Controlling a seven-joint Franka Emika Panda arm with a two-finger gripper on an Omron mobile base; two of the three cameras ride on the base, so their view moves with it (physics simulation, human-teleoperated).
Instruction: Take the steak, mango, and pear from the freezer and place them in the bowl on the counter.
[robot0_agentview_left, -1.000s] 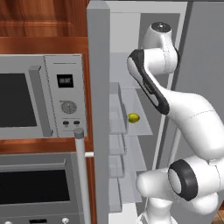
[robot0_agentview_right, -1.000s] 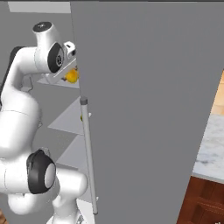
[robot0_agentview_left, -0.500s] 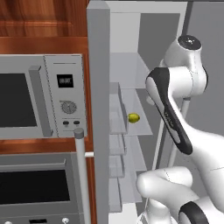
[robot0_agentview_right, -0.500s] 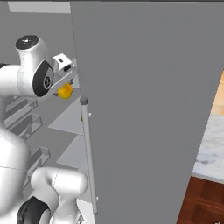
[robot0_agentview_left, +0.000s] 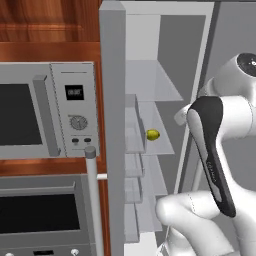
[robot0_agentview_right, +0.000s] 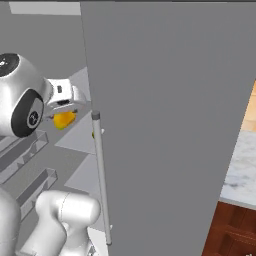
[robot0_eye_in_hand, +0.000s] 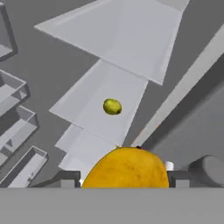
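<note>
My gripper (robot0_eye_in_hand: 125, 179) is shut on the mango (robot0_eye_in_hand: 127, 168), an orange-yellow oval fruit held between the two fingers (robot0_eye_in_hand: 69, 180). From the right base view the mango (robot0_agentview_right: 64, 120) hangs under the hand (robot0_agentview_right: 65, 100), in front of the open freezer (robot0_agentview_left: 112, 100). The pear (robot0_agentview_left: 153, 134), small and yellow-green, lies alone on a pale middle shelf; the hand view shows the pear (robot0_eye_in_hand: 112, 106) well beyond the mango. A strip of the marble counter (robot0_agentview_right: 243, 165) shows at the far right. The steak and the bowl are out of view.
The closed door (robot0_agentview_right: 165, 125) beside the freezer stands close to the right of the hand, with its long rod handle (robot0_agentview_right: 101, 180). Door bins (robot0_agentview_left: 131, 145) line the freezer's left side. A microwave (robot0_agentview_left: 45, 110) and a wall oven (robot0_agentview_left: 40, 215) sit left of the freezer.
The arm has drawn back out of the shelves with the mango in its grip, and the hand now sits lower and further out. The pear has stayed where it was.
</note>
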